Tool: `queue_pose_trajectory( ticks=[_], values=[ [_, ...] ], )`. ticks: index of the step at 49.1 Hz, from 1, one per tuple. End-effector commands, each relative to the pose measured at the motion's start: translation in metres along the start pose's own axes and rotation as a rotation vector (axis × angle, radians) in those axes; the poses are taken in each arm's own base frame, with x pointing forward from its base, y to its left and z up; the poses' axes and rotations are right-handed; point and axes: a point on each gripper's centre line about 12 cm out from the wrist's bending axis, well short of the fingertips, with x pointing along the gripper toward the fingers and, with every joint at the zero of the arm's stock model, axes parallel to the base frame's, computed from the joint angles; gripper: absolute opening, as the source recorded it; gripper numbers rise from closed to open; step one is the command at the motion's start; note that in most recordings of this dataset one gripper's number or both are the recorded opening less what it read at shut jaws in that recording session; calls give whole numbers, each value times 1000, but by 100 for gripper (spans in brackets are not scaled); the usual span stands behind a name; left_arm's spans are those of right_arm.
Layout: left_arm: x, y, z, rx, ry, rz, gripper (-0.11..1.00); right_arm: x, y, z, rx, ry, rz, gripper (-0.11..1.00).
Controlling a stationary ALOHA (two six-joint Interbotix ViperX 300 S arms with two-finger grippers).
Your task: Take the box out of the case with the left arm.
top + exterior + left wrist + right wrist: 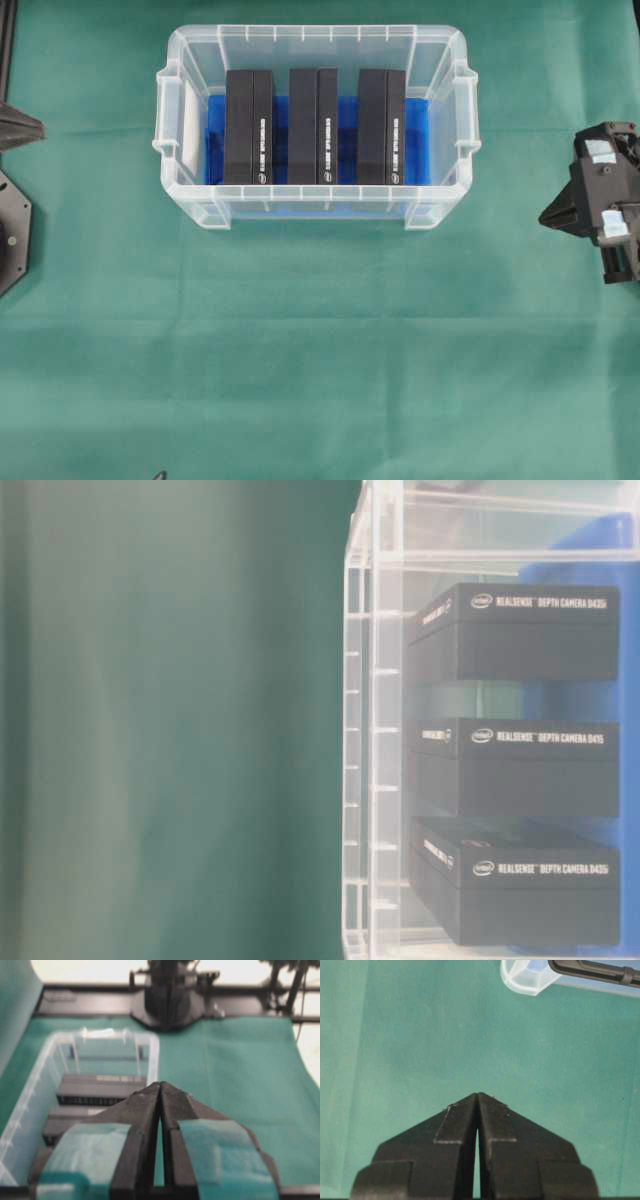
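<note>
Overhead view: the case (pixel 316 125) sits toward twelve o'clock on the green cloth (pixel 320 350), with three black boxes standing on edge in a row on its blue lining. Left box (pixel 248 126), middle box (pixel 313 125) and right box (pixel 381 126) stand apart from one another, blue showing between them. None is lifted, so the task's box is inside the case, though which of the three is meant cannot be told.

At nine o'clock only a sliver of the left gripper (pixel 20 126) shows at the frame edge, well apart from the case. At three o'clock the right gripper (pixel 560 213) waits, also clear of the case.

The left wrist view shows the left gripper's teal-padded fingers (pixel 82 1152) clenched tip to tip, grasping nothing, with the case ahead toward ten o'clock. The right wrist view shows that pincer likewise clenched on nothing above bare cloth, a case corner at one o'clock.

By my reading this is the very start: the approach, with no reach yet made. The next move calls for the left arm to swing over the case, spread its fingers wider than a box, then descend into a gap so the pads straddle one box without nudging its neighbour or the rim.
</note>
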Motion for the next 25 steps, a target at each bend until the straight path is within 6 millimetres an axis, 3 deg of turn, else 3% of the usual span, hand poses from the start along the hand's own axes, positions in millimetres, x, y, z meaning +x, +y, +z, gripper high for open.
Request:
queue_pose_trajectory(
  ticks=[1, 13, 25],
  values=[
    [-1, 1, 6, -4, 31, 4, 2, -5, 0, 9, 9, -28, 1, -1],
    [-5, 1, -13, -75, 346, 21, 2, -5, 0, 9, 10, -28, 2, -1],
    [-13, 1, -16, -153, 608, 61, 2, -4, 0, 7, 9, -18, 0, -1]
  ],
)
